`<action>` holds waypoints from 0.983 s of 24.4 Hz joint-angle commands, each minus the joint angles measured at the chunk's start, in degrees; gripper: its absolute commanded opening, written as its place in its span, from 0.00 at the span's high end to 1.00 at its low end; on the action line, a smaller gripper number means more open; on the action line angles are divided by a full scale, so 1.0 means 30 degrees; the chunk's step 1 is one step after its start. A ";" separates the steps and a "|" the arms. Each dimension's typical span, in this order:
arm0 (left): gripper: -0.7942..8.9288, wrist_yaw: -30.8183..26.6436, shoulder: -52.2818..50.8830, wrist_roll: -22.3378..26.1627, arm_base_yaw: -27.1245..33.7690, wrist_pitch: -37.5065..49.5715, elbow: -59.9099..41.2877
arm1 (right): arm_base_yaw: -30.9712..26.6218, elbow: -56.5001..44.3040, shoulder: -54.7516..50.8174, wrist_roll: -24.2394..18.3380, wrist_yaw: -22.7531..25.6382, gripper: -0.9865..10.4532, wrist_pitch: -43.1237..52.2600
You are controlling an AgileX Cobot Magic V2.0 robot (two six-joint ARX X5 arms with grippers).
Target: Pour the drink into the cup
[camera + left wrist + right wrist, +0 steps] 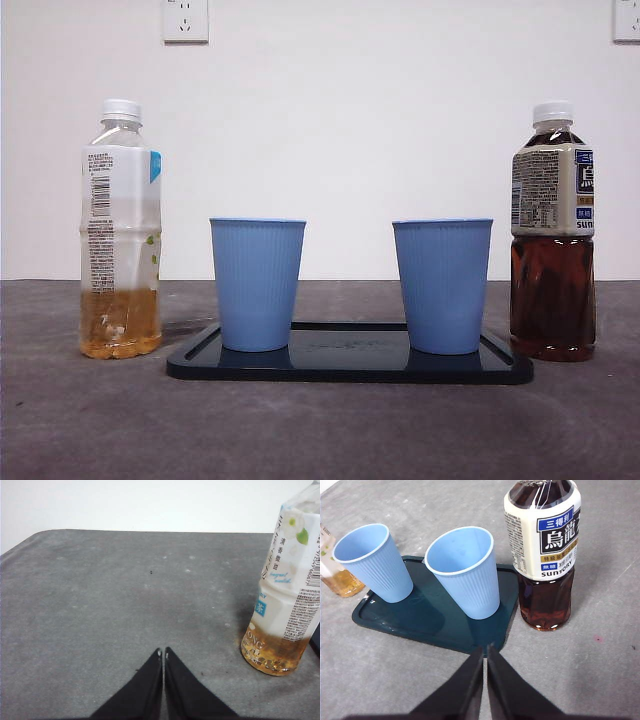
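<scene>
Two blue ribbed cups stand upright and empty on a dark tray at lower centre of the front view: the left cup on the tray's left half, the right cup on its right half, well apart from each other. Just off the tray's right end, at the right edge of the frame, stands the dark tea bottle, capped in white, labelled, and filled with dark brown liquid to near the neck. Off the tray's left end, at the left of the frame, stands the pale drink bottle, also capped, with amber liquid only in its lowest part. All items rest on a grey table before a white wall carrying a socket at the top of the frame. Neither arm appears in the front view. The left gripper has its jaws pressed together, grasping nothing, above bare table with the pale bottle near. The right gripper is likewise clenched on nothing, hovering short of the tray's near edge, close to the dark bottle and the nearer cup.
</scene>
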 commanded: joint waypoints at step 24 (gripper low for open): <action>0.91 0.0051 -0.0022 -0.0051 0.0036 -0.0124 -0.0393 | -0.9967 -0.7271 -0.7344 -0.6900 0.0058 0.91 0.8925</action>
